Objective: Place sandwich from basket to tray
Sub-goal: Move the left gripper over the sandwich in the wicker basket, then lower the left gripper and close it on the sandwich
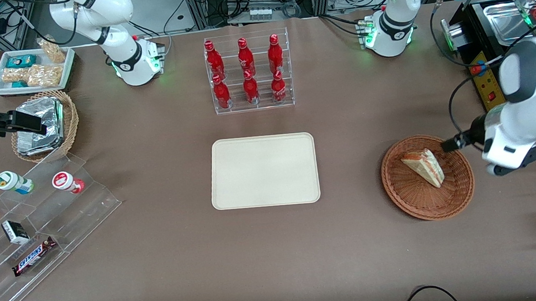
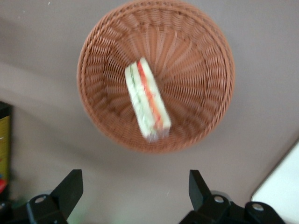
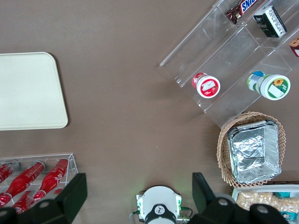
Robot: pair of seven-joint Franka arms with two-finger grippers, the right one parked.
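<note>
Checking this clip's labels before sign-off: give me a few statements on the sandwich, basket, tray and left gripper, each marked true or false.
1. The sandwich lies in the basket. True.
2. The tray already holds food. False: its surface is bare.
3. The gripper is shut on the sandwich. False: its fingers are spread apart, holding nothing, beside the basket's rim.
4. The rack nearer the arm bases than the tray holds six red bottles. True.
5. The basket sits on the tray. False: it rests on the table, toward the working arm's end.

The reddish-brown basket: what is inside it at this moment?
Only the wrapped sandwich lies in the basket, near its middle. The weave directly under it is covered. The gripper hangs above the table beside the basket, fingers open and empty.
</note>
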